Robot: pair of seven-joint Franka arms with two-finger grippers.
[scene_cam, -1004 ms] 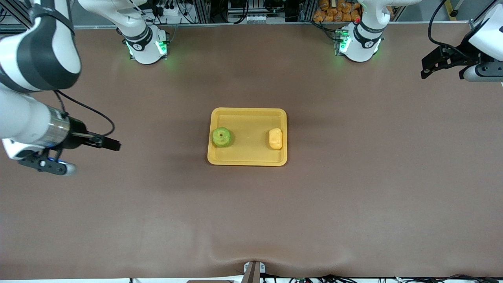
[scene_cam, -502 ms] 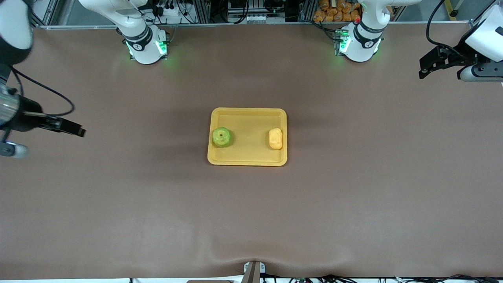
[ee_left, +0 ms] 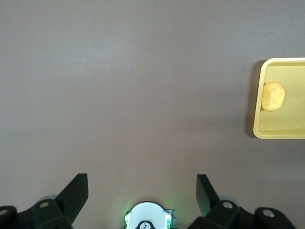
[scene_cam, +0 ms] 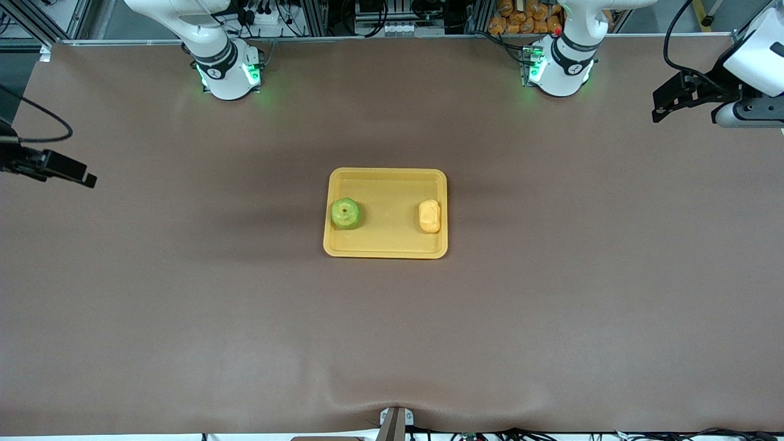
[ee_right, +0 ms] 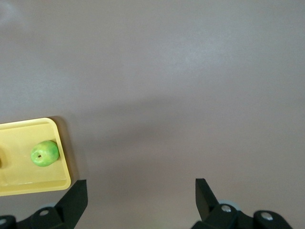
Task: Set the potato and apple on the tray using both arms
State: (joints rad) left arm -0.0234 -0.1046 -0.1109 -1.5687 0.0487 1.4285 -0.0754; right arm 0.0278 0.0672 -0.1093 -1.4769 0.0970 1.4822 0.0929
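Potato (scene_cam: pixel 429 216) and apple (scene_cam: pixel 345 213) both sit in the tray (scene_cam: pixel 386 250), well apart. Both look light, firm, smooth; I'd pinch across their middles. My left gripper (scene_cam: pixel 667 105) and right gripper (scene_cam: pixel 72 173) hang off the tray's ends, jaws apart, empty.
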